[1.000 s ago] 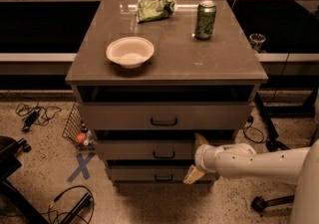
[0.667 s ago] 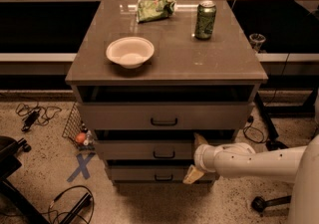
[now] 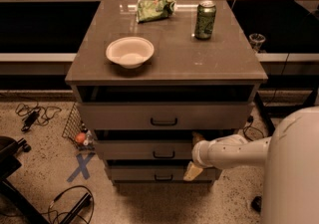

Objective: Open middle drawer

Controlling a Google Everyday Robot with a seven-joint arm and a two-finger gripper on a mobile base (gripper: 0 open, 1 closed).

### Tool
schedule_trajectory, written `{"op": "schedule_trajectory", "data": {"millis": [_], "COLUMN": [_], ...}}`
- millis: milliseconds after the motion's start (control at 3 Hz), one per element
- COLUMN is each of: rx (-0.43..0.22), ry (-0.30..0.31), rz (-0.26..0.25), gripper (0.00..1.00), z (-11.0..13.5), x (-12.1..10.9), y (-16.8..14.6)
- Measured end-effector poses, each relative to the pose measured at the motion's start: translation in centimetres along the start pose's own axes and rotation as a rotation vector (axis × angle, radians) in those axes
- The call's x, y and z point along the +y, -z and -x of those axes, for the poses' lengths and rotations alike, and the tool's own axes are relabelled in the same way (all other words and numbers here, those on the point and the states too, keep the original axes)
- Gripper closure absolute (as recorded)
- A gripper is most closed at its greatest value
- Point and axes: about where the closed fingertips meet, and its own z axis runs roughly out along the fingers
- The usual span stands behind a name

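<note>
Tool (image 3: pixel 195 155) is sitting at the front of the middle drawer (image 3: pixel 134 149), just right of its black handle (image 3: pixel 163 155), fingers (image 3: pixel 192 172) apart, one above the panel, one below. Probably bracketing the panel edge to pull it, bypassing the small handle.

Gripper (image 3: pixel 195 155) in smooth white plastic, tan matt fingers (image 3: pixel 192 172) spread over the matt grey-brown middle drawer (image 3: pixel 129 150) front, well above the fingers a faintly glossy cabinet top (image 3: pixel 229 61), shiny metal can (image 3: pixel 205 19), matt pale bowl (image 3: pixel 129 52), crinkled glossy bag (image 3: pixel 155 7)
</note>
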Motion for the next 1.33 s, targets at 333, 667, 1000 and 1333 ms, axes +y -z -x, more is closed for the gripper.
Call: {"op": "schedule_trajectory", "data": {"millis": [333, 667, 1000, 1333], "rx": [-0.008, -0.021, -0.029, -0.029], "ry": [0.008, -0.005, -0.036, -0.036], "rz": [0.011, 0.03, 0.046, 0.046], "gripper": [0.25, 0.49, 0.72, 1.0], "z": [0.6, 1.1, 1.1, 1.2], "x": [0.5, 1.1, 1.9, 1.8], "y": [-0.6, -1.3, -1.1, -0.8]}}
